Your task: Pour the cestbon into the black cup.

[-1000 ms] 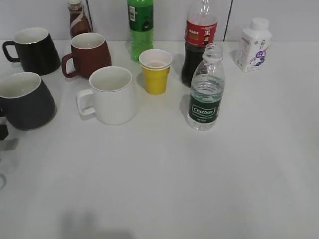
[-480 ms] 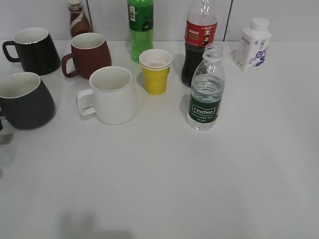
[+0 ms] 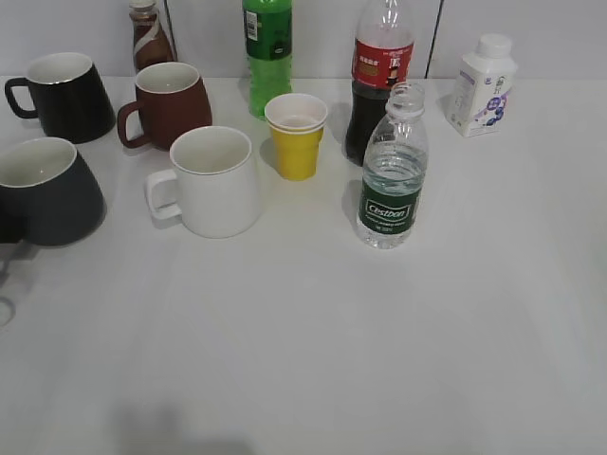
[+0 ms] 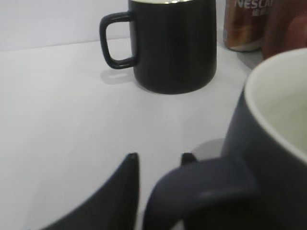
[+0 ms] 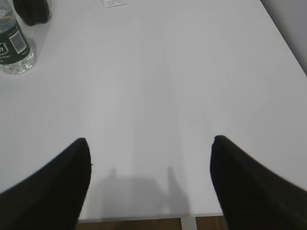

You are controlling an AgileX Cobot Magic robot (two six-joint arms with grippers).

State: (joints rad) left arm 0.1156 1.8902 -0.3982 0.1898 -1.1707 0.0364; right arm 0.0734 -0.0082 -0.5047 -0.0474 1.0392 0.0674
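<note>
Left gripper (image 4: 158,160) sits at the black cup's (image 3: 49,194) handle (image 4: 201,189): one finger (image 4: 122,191) shows left of the loop, the other tip just behind it, so the jaws look to straddle the handle, but I can't tell if they're clamped or only close around it. Cup is at the table's (image 3: 313,360) far left edge, upright, mouth up. Right gripper (image 5: 149,158) is spread wide, holding nothing, hovering over bare table. Cestbon (image 3: 392,175) stands upright, cap off, right of centre, just in front of the cola bottle (image 3: 381,66); in the right wrist view it sits far up-left (image 5: 13,43) of the jaws, well apart. Long axis is vertical, so a side grasp fits; right arm is nearer. Exterior view shows the bottle–cup spacing but of the grippers only the left one's fingertip, at the left edge; the wrist views show the fingers.
</note>
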